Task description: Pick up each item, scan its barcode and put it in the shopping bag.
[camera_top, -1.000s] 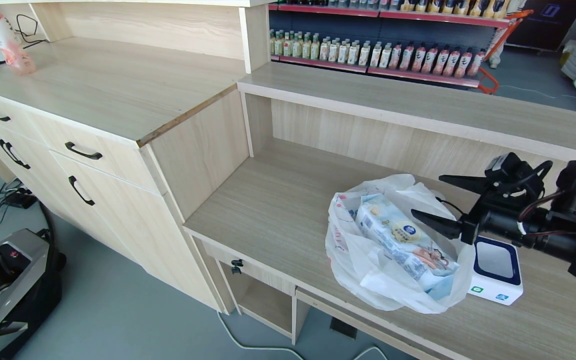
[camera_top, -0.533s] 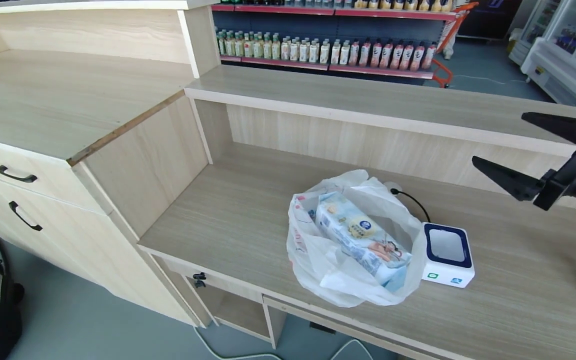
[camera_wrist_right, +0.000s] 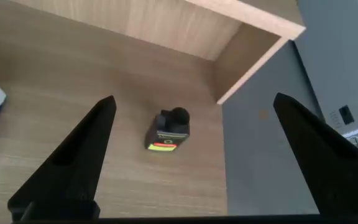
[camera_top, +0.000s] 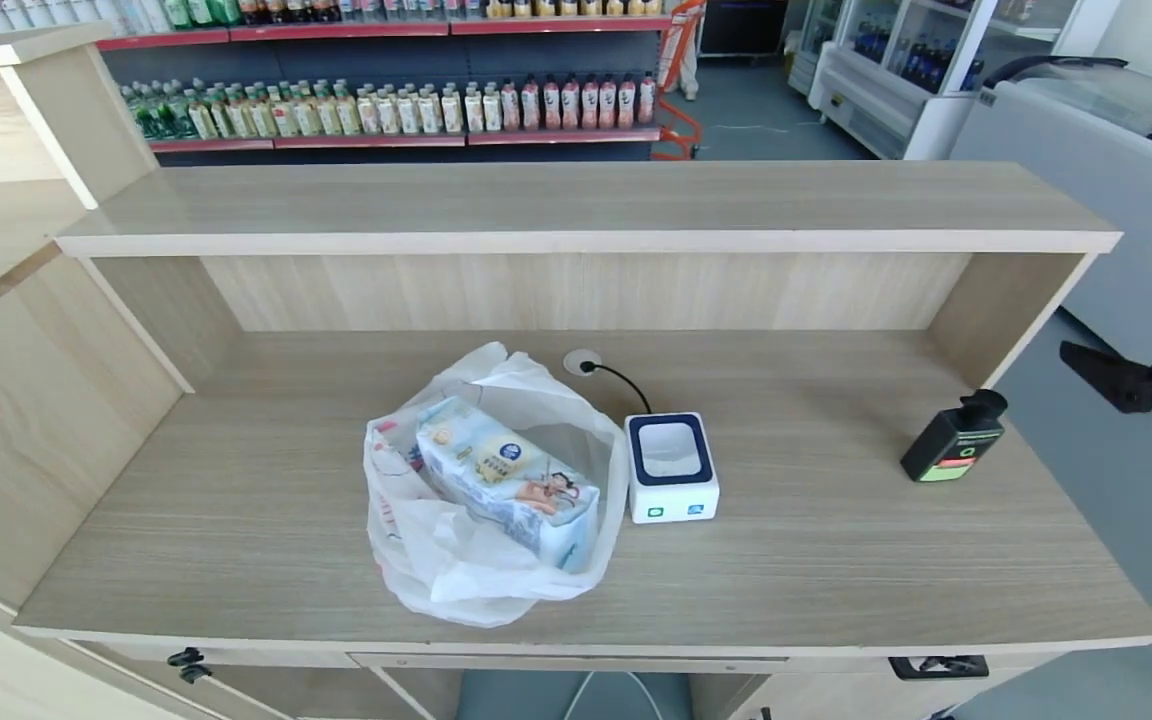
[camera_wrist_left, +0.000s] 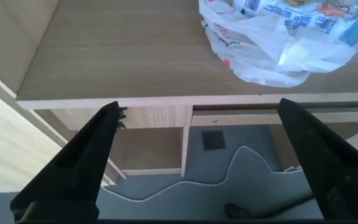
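Note:
A white plastic shopping bag (camera_top: pixel 456 560) lies open on the counter with a pale blue pack of wipes (camera_top: pixel 506 480) inside. Right beside it stands the white scanner (camera_top: pixel 671 465) with its blue-rimmed window. A black bottle (camera_top: pixel 951 442) with a green and red label stands near the counter's right end. My right gripper (camera_wrist_right: pixel 192 99) hangs open and empty above that bottle (camera_wrist_right: pixel 168 130); one finger (camera_top: pixel 1106 378) shows past the counter's right end. My left gripper (camera_wrist_left: pixel 199 104) is open and empty, low in front of the counter's front edge, with the bag (camera_wrist_left: pixel 272 50) beyond it.
A raised wooden ledge (camera_top: pixel 576 215) runs along the back of the counter, with side walls at both ends. A black cable (camera_top: pixel 621 378) runs from the scanner to a hole. Beyond are drink shelves (camera_top: pixel 386 110) and freezers (camera_top: pixel 1086 120). A white cable (camera_wrist_left: pixel 185 190) lies under the counter.
The head camera has swung right, shifting the whole picture. My right gripper has moved from beside the bag and scanner out to the counter's right end, over the black bottle.

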